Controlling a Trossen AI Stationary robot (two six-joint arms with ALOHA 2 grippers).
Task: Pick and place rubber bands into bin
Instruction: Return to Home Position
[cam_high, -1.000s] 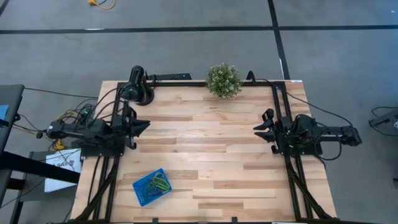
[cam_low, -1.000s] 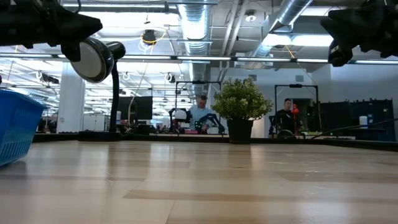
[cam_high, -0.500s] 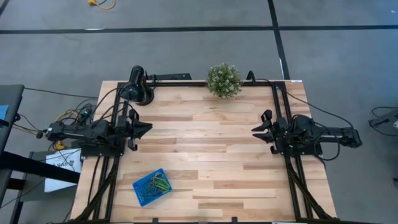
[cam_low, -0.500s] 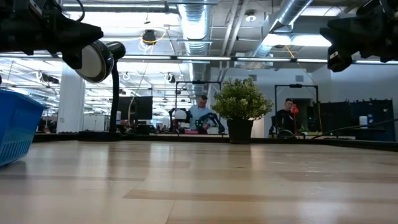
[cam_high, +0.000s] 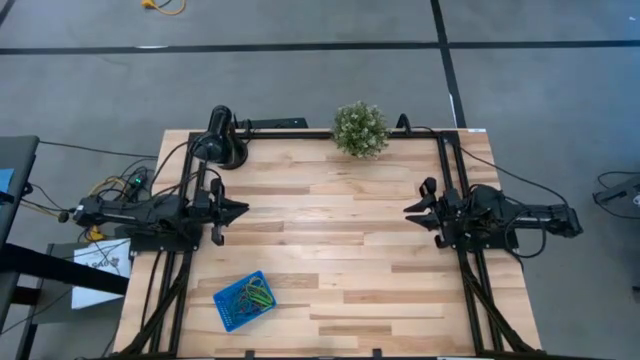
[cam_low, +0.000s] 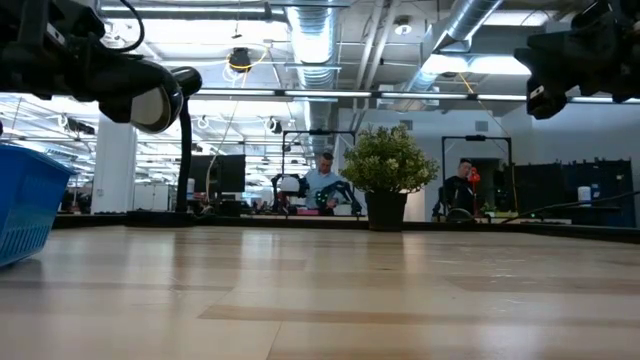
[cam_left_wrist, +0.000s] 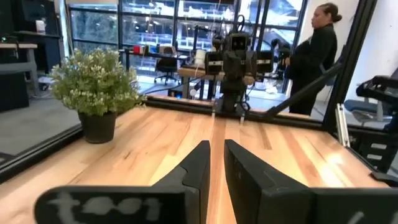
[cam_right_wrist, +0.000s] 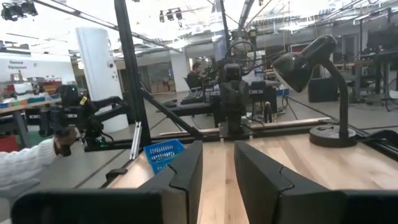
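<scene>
Rubber bands (cam_high: 255, 296) lie heaped in the bin (cam_high: 244, 299), a mixed green, yellow and blue tangle. In the high view you can find no band outside the bin on the desk (cam_high: 340, 270), so the sorting looks done and only the retreat is left. The left tool (cam_high: 243, 210) hangs over the desk on the lamp (cam_high: 220, 140) side of the bin, well apart from it. Its fingers (cam_left_wrist: 198, 163) are parted by a thin slit and carry nothing. The right tool (cam_high: 408, 211) waits far across the desk from the bin, with a slightly wider gap, also empty. To home well, draw the left arm straight back and level. Keep it high above the bin's rim, away from the lamp, and slow near its cables. Aim to mirror the right arm's pose.
</scene>
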